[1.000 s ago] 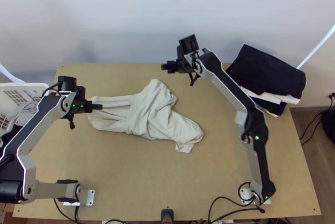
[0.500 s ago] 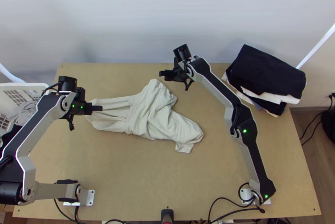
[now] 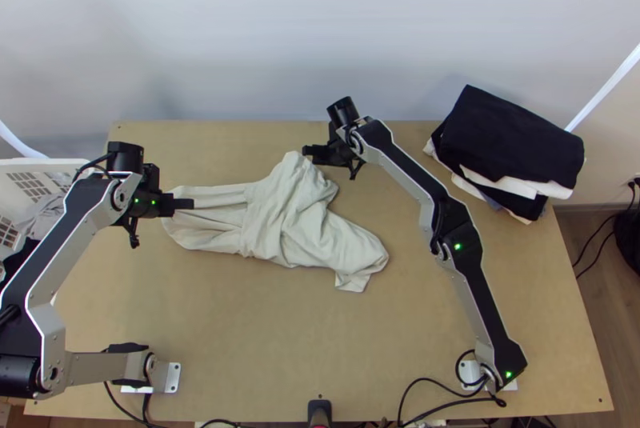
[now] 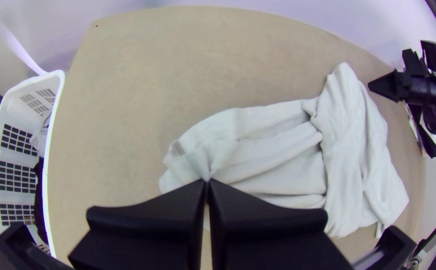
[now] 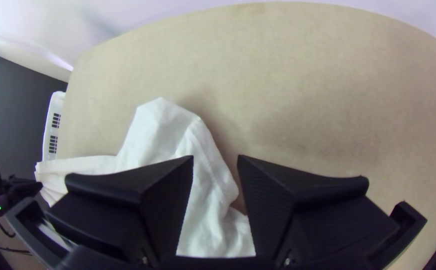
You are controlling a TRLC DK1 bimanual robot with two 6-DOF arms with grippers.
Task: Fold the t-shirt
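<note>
Right gripper (image 3: 308, 150) neared t-shirt (image 3: 280, 216) lying lengthwise left to right.

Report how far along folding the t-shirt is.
Done: no tidy fold so far; the pale t-shirt lies bunched on the table.
In hand: the left gripper pinches one end; the right gripper, open and empty, hovers by its far corner.
Left: likely spreading it flat, then all the folding.
</note>
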